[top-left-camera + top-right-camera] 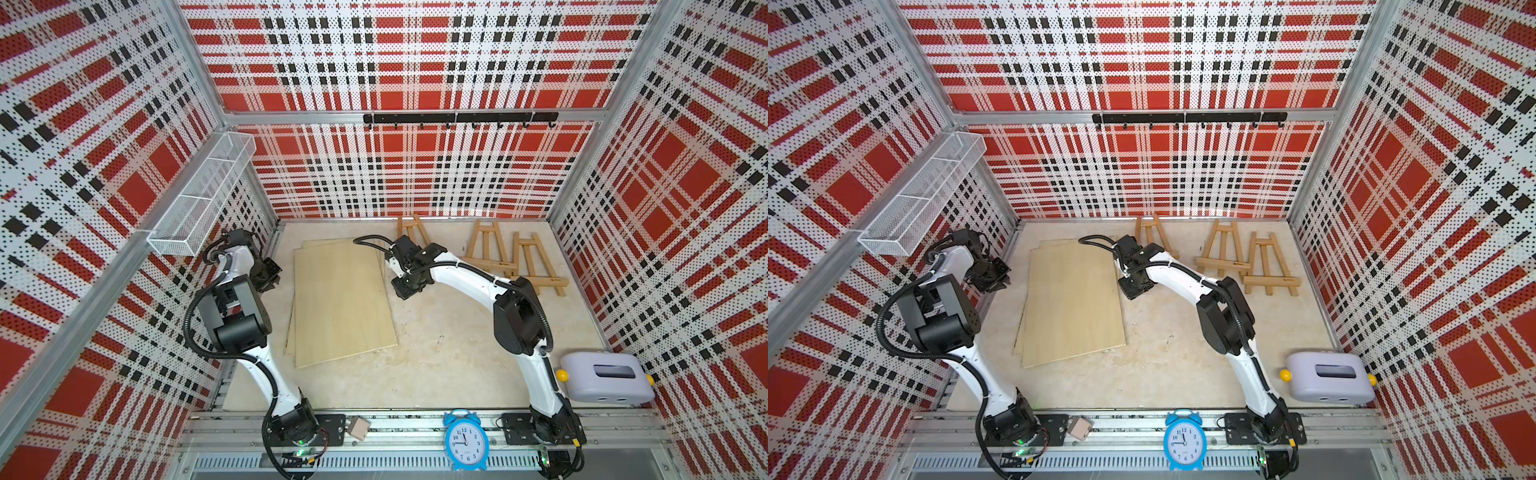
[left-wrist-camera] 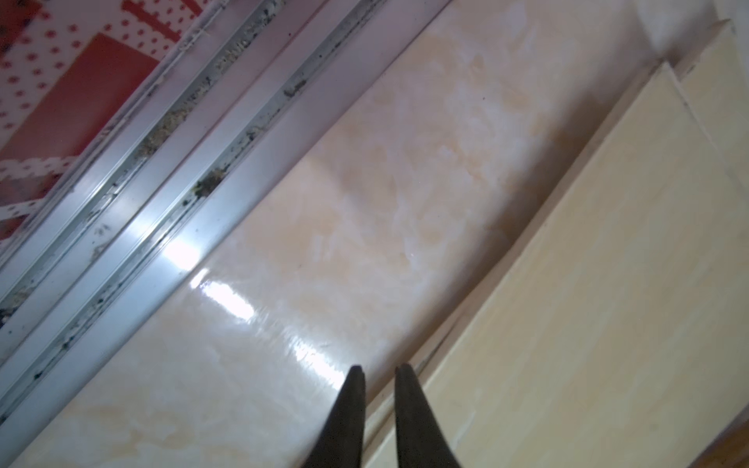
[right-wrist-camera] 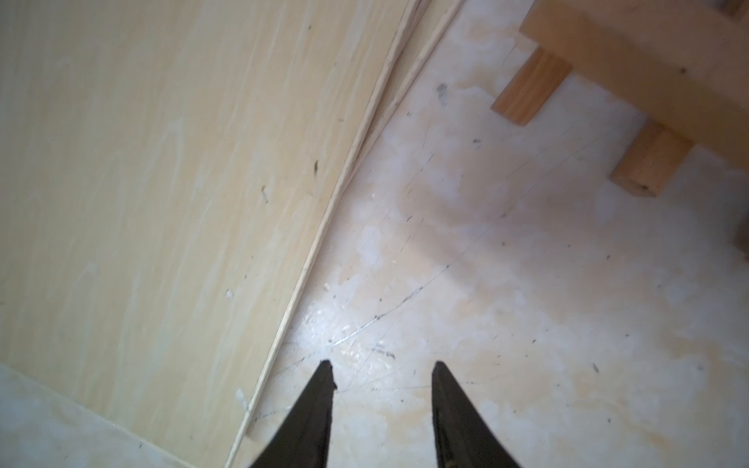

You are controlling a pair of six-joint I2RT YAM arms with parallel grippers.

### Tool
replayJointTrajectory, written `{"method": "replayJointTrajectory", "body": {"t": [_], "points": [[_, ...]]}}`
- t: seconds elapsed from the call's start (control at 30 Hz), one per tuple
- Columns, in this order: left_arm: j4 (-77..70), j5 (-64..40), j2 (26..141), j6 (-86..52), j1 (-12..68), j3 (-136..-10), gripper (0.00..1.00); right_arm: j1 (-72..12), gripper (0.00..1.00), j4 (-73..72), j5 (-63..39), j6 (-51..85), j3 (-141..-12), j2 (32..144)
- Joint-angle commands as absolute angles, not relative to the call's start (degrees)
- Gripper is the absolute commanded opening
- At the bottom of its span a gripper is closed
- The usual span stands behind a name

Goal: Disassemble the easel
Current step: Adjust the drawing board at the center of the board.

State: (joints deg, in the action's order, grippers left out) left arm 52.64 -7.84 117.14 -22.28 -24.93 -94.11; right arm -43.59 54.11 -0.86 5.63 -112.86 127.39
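Three small wooden easels lie flat at the back of the table in both top views: one [image 1: 409, 230] partly behind my right arm, one [image 1: 488, 249] in the middle, one [image 1: 536, 268] at the right. A stack of pale wooden boards [image 1: 340, 299] lies left of centre. My right gripper [image 1: 405, 291] hangs open over bare table between the boards' edge [image 3: 308, 259] and an easel's feet [image 3: 527, 89], holding nothing [image 3: 381, 364]. My left gripper [image 1: 269, 277] is by the left wall, its jaws a narrow gap apart and empty [image 2: 380, 366], beside the boards [image 2: 587, 324].
An aluminium rail [image 2: 162, 202] runs along the left wall. A white mesh basket [image 1: 203, 199] hangs above my left arm. A black hook rail [image 1: 457, 118] is on the back wall. A blue alarm clock [image 1: 462, 440], a small block [image 1: 358, 428] and a lilac toaster [image 1: 606, 378] stand near the front.
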Motion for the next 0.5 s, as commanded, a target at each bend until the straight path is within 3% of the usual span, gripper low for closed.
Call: {"method": "replayJointTrajectory", "body": {"t": [0.0, 0.47], "points": [[54.6, -8.0, 121.6, -21.4, -23.7, -98.7, 0.20, -43.6, 0.43, 56.7, 1.9, 6.0, -117.2, 130.9], [59.6, -9.0, 135.9, -20.8, -21.5, -115.9, 0.20, -44.1, 0.43, 60.9, 0.0, 7.3, -127.1, 138.8]]}}
